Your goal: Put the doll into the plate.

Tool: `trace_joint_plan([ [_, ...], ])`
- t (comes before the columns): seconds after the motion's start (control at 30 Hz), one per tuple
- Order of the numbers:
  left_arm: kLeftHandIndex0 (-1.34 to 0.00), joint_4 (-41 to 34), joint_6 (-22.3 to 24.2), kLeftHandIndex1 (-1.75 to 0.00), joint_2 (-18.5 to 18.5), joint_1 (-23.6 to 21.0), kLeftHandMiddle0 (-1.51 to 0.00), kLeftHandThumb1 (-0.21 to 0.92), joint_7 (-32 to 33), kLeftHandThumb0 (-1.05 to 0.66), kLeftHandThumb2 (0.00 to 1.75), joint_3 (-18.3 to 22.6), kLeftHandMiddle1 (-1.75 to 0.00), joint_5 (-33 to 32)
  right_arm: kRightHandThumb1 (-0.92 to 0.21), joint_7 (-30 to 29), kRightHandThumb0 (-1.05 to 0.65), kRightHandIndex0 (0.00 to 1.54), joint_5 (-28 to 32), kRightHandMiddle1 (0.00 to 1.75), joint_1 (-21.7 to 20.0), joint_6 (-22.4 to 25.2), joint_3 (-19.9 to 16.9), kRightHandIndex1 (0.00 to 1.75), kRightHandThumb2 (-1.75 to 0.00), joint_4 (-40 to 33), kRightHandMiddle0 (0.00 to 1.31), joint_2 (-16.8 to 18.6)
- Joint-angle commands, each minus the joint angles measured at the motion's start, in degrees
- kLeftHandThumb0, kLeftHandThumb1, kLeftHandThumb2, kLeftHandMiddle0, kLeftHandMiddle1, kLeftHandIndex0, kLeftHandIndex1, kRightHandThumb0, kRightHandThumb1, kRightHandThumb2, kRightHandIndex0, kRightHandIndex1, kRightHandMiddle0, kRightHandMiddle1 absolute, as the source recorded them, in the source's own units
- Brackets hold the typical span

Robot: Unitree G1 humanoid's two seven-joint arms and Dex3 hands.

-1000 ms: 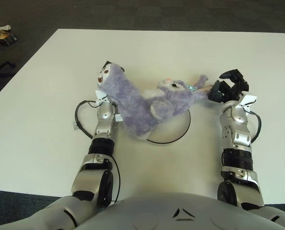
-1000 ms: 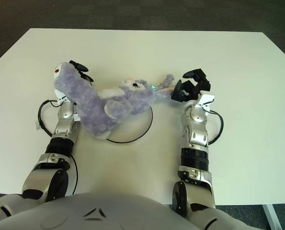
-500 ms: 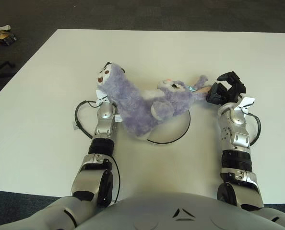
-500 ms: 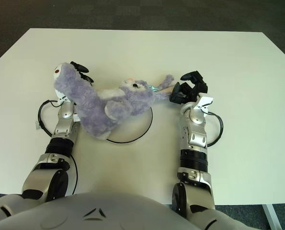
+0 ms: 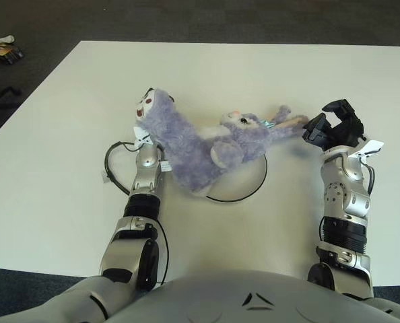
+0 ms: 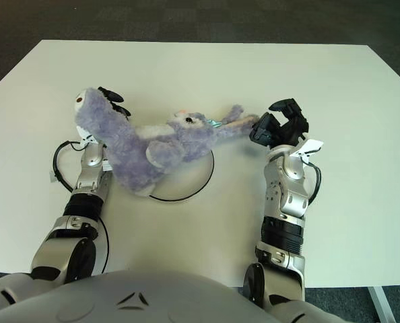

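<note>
Right hand (image 5: 336, 128) has shifted outward, fingers pinching the plush doll (image 5: 207, 140) by its ear; left hand (image 6: 111, 101) grips the opposite end. Soft, light, floppy over the plate (image 5: 254, 190): hold both ends.

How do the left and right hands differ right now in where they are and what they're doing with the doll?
The left hand sits at the doll's big purple end, mostly hidden behind it; the right hand is in plain sight at the doll's thin ear tip. The left shows only dark fingertips; the right shows curled fingers next to the ear, though a grip is not clear. The left is beside the plate; the right is well off it. Both wrists are silver.
</note>
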Motion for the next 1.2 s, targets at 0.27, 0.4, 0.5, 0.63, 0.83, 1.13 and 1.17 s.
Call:
trace_joint_plan([
  [0.27,-0.62,2.56,-0.12,-1.75,0.0,3.45,-0.63,0.15,-0.63,-0.01,1.52,-0.15,-1.75,-0.06,-0.02,1.03,0.0,0.87,1.87,1.75,2.82,4.76,1.13,1.68,-1.64,-5.44,0.59,-0.14],
  [0.4,-0.61,2.43,0.04,-1.75,-0.16,3.47,-0.62,0.15,-0.36,-0.01,1.52,-0.05,-1.75,-0.19,0.01,1.05,0.0,0.89,0.38,1.75,3.63,3.88,1.98,1.67,-1.67,-6.33,0.61,-0.38],
  [0.5,-0.61,2.3,0.31,-1.75,-0.28,3.46,-0.62,0.15,-0.16,-0.01,1.52,0.04,-1.75,-0.25,0.03,0.75,0.0,0.9,-0.73,1.75,3.97,3.5,2.48,1.67,-1.69,-6.65,0.63,-0.54],
  [0.63,-0.61,2.27,0.68,-1.75,-0.5,3.37,-0.62,0.15,0.25,-0.01,1.51,0.06,-1.75,-0.14,0.07,0.74,0.0,0.93,-2.33,1.75,4.57,3.52,3.1,1.66,-1.72,-7.25,0.66,-0.94],
  [0.83,-0.61,2.0,0.74,-1.75,-0.66,3.41,-0.62,0.15,0.7,-0.01,1.51,0.14,-1.75,0.06,0.08,3.87,0.0,0.93,-3.38,1.75,6.58,4.98,4.78,1.69,-1.74,-8.81,0.67,-3.06],
  [1.13,-0.62,2.23,0.16,-1.75,-0.66,3.32,-0.62,0.15,1.13,-0.01,1.52,0.0,-1.75,0.44,0.07,10.4,0.0,0.91,-3.65,1.75,8.9,5.0,7.17,1.71,-1.75,-7.74,0.67,-6.74],
  [1.17,-0.62,2.2,0.2,-1.75,-0.66,3.34,-0.62,0.15,1.03,-0.01,1.52,-0.02,-1.75,0.36,0.07,10.92,0.0,0.91,-4.06,1.75,9.03,4.94,7.73,1.71,-1.75,-7.21,0.67,-7.05],
])
